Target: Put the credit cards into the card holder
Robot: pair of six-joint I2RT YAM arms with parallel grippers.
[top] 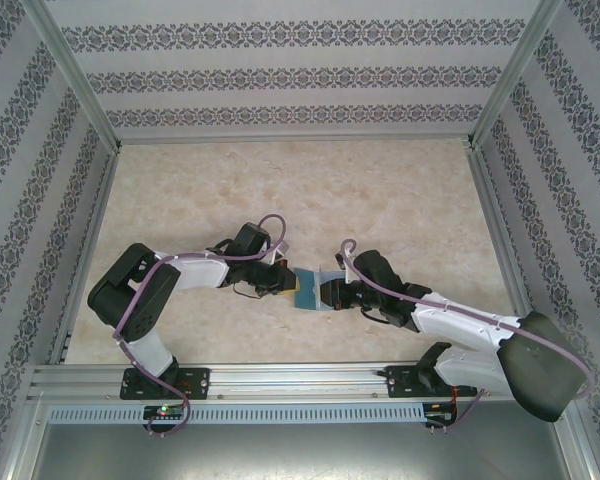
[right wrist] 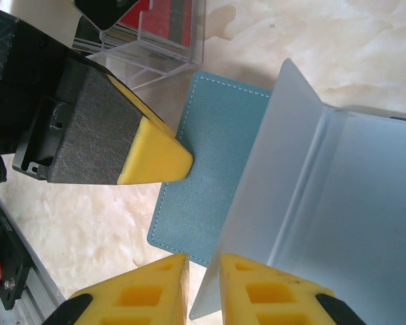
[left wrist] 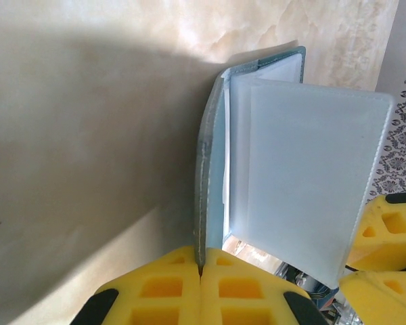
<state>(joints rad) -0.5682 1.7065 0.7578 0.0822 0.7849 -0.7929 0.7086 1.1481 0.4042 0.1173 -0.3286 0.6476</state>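
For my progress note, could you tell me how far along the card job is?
Done: the holder is open, the left gripper shut on it. In hand: the right gripper straddles an inner flap, jaws slightly apart. Left: the cards, in a clear box, need loading.

The card holder (right wrist: 210, 156) has a matt, grained teal leather-like cover with pale stitching; its inner sleeves (left wrist: 311, 176) are frosted translucent plastic. The bench (top: 380, 190) looks smooth, marble-patterned. The left tool's (left wrist: 200, 267) pads (left wrist: 189, 298) are matt yellow.
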